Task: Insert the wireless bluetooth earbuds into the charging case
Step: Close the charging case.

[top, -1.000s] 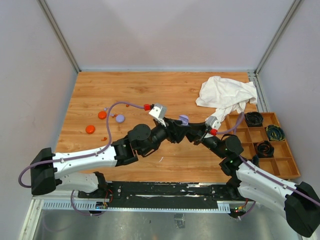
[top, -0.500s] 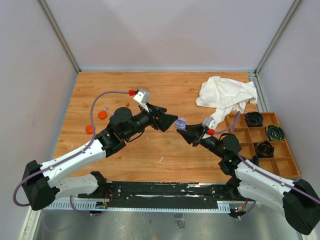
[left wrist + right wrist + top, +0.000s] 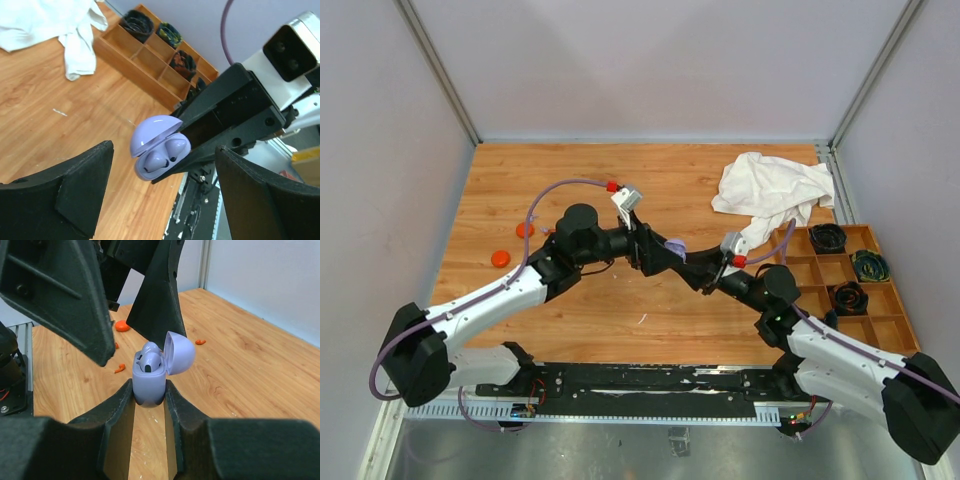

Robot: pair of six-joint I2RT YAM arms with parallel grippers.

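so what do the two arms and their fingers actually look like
The left arm and right arm match: white shells on the long links, black joints and bases. Each wrist carries a pale camera box with a red plug and a lavender cable. The fingers are broad, matte black wedges.

Crumpled white cloth (image 3: 772,190), divided wooden tray (image 3: 882,334)

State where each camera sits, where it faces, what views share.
Top external: above, behind arms, looking down at table; left arm and right arm show.
Left wrist: on left arm, facing lavender case; left gripper frames it.
Right wrist: on right arm, facing left gripper; right gripper grips case.
Shared: all see the case.
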